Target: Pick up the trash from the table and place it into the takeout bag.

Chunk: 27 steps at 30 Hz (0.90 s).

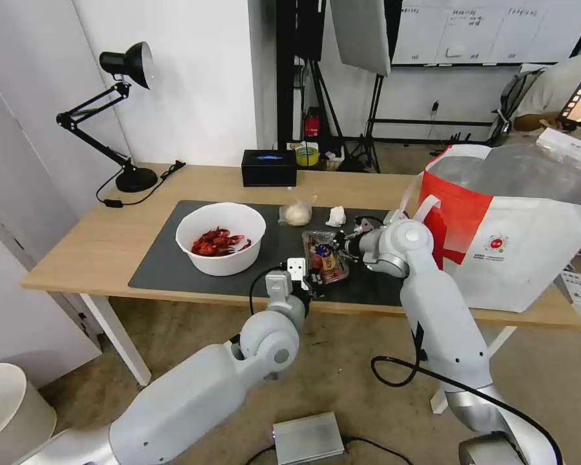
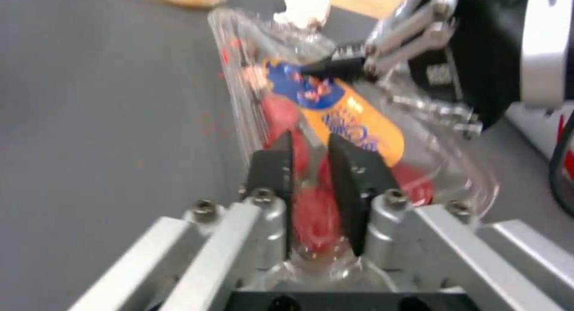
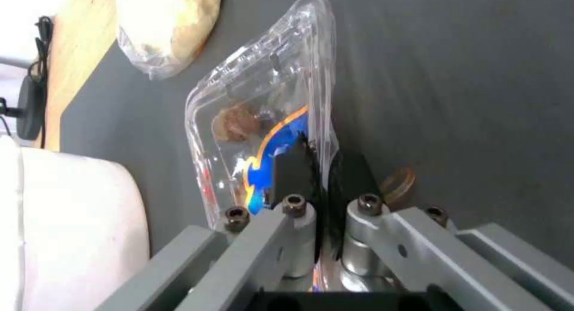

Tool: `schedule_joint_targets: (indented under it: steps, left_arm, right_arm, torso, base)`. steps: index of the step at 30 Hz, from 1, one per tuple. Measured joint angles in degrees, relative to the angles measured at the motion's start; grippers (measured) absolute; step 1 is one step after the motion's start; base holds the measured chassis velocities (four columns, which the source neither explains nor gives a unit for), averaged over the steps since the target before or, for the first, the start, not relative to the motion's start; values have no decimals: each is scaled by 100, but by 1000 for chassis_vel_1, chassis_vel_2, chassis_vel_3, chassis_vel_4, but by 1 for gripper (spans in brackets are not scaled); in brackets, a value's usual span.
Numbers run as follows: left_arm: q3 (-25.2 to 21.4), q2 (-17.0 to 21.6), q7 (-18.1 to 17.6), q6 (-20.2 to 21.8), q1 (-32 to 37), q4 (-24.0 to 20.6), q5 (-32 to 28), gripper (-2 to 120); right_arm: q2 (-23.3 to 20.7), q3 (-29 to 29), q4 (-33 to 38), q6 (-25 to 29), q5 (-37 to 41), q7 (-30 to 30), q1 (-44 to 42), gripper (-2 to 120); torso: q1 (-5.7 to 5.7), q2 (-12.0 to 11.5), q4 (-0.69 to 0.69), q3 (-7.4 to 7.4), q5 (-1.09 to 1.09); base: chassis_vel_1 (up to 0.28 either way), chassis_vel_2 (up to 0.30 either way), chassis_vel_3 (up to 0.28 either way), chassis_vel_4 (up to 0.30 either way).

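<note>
The left gripper (image 2: 308, 160) is opening at the near edge of the clear clamshell box (image 1: 327, 256), its black fingers (image 2: 272, 172) apart at the plastic rim. The right gripper (image 3: 320, 167) grips the same box from the far right side, jaws closed on its edge. Through the lid show red fruit and an orange-and-blue label (image 2: 335, 111). The box sits on the dark grey mat (image 1: 168, 255) of the table (image 1: 97, 248), just right of the white bowl (image 1: 221, 237), which holds a heap of red crayfish shells (image 1: 216, 242). Beyond the box lie the small clear bag (image 1: 297, 212) with its whitish lump and, beside it, the crumpled tissue (image 1: 336, 216). The takeout bag (image 1: 516, 239) stands open at the table's right end, foil lining showing. Farthest back sit the black box (image 1: 268, 167) and desk lamp (image 1: 119, 116).
</note>
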Motion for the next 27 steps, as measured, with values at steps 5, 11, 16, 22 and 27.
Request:
schedule_joint_targets:
  steps: [5, 11, 16, 22, 27]
  left_arm:
    - [-116, 70, 2, -1, -19, -112, -15, 48]
    - [-242, 153, 5, -3, 7, -209, -21, 65]
    - [-384, 285, 10, -7, 96, -376, -22, 83]
    - [-587, 488, 24, -9, 282, -588, -22, 99]
    - [-799, 662, 41, -10, 518, -759, -16, 100]
  right_arm:
    - [9, 14, 2, 0, 5, 11, 5, 0]
    - [16, 36, 11, -1, 23, 31, 7, 0]
    - [-5, 106, 57, -2, 74, 49, -4, 0]
    - [-43, 186, 163, -3, 145, 81, -39, 0]
    - [-57, 255, 234, -2, 207, 92, -57, 0]
  torso:
    - [0, 0, 0, 0, 0]
    - [0, 0, 0, 0, 0]
    - [0, 0, 0, 1, 0]
    - [0, 0, -2, 1, 0]
    - [0, 0, -1, 1, 0]
  base:
    - [0, 0, 0, 0]
    - [0, 0, 0, 0]
    - [0, 0, 0, 0]
    - [0, 0, 0, 0]
    - [0, 0, 0, 0]
